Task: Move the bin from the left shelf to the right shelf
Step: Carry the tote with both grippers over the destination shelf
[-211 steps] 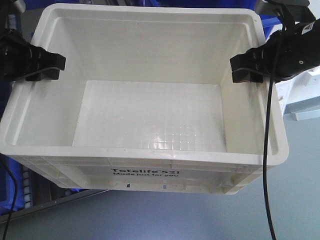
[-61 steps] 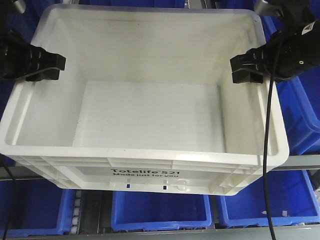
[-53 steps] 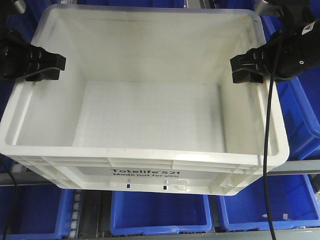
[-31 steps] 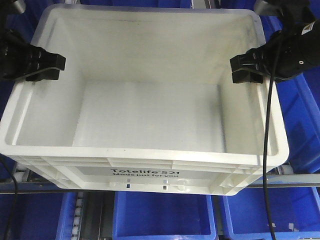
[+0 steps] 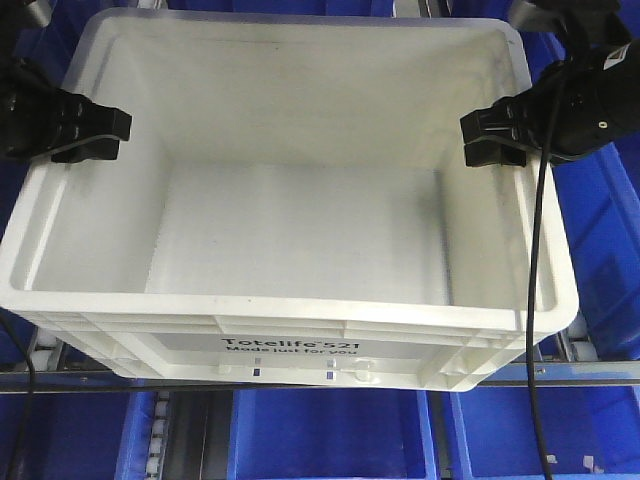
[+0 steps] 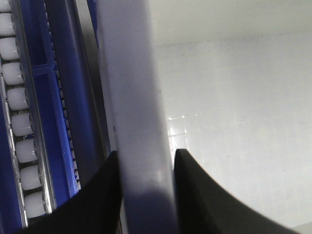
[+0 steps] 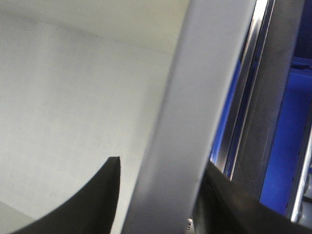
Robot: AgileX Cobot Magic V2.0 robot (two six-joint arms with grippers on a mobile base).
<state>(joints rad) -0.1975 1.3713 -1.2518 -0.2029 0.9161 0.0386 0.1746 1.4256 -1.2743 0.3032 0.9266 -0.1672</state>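
The bin [image 5: 290, 310], a big empty white crate with black print on its near wall, fills the front view and hangs in the air between my two arms. My left gripper [image 5: 95, 135] is shut on its left rim [image 6: 134, 97], one black finger [image 6: 102, 195] outside and one inside. At the opposite side my right gripper [image 5: 495, 135] is shut on the right rim [image 7: 195, 97] the same way. Below and behind the bin lies the right shelf [image 5: 600, 372], a grey steel rack with white roller wheels [image 6: 19, 97] and a shiny bar [image 7: 248, 97].
Blue plastic bins [image 5: 330, 440] sit in the rack level under the white crate, and more blue bins [image 5: 600, 230] stand to its right and behind it. A black cable [image 5: 530, 330] hangs from my right arm across the crate's right rim.
The shelf's grey bar and the blue bins have slid downward in the front view. The white bin and both grips stay in the same place in the frame.
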